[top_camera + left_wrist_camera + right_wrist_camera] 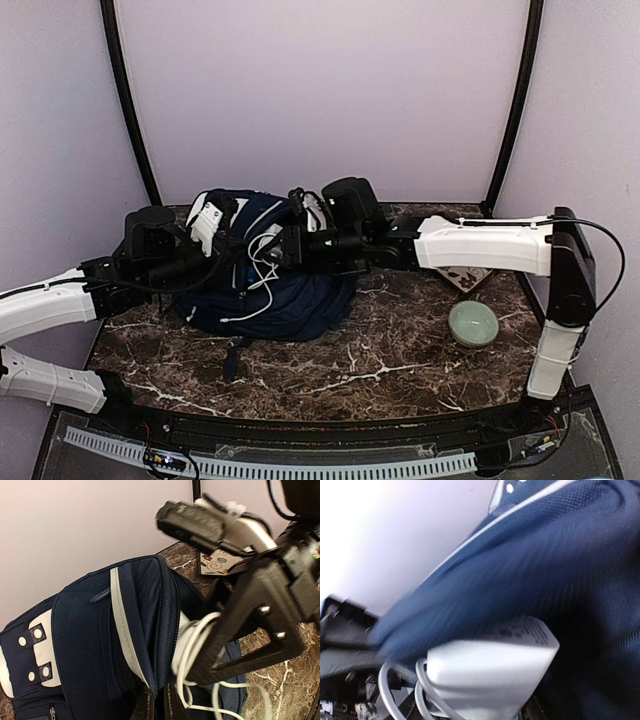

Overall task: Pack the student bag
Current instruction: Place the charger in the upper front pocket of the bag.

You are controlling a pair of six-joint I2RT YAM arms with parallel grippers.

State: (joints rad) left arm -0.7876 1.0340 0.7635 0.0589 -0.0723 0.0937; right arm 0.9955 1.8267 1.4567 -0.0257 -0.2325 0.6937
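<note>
The navy-blue student bag (285,295) lies at the back left of the marble table, its opening facing right. My left gripper (158,706) is shut on the bag's opening rim (150,630) and holds it up; in the top view it (228,258) sits at the bag's left side. My right gripper (272,248) is shut on a white power adapter (490,675) with a looped white cable (192,650). The adapter is at the bag's mouth, partly under the rim (545,555). The right fingers (235,630) reach in from the right. The bag's inside is hidden.
A pale green bowl (472,323) stands on the table at the right. A flower-patterned flat card (468,277) lies behind it, also seen in the left wrist view (216,561). White cable trails over the bag's front (250,305). Walls enclose the back and sides.
</note>
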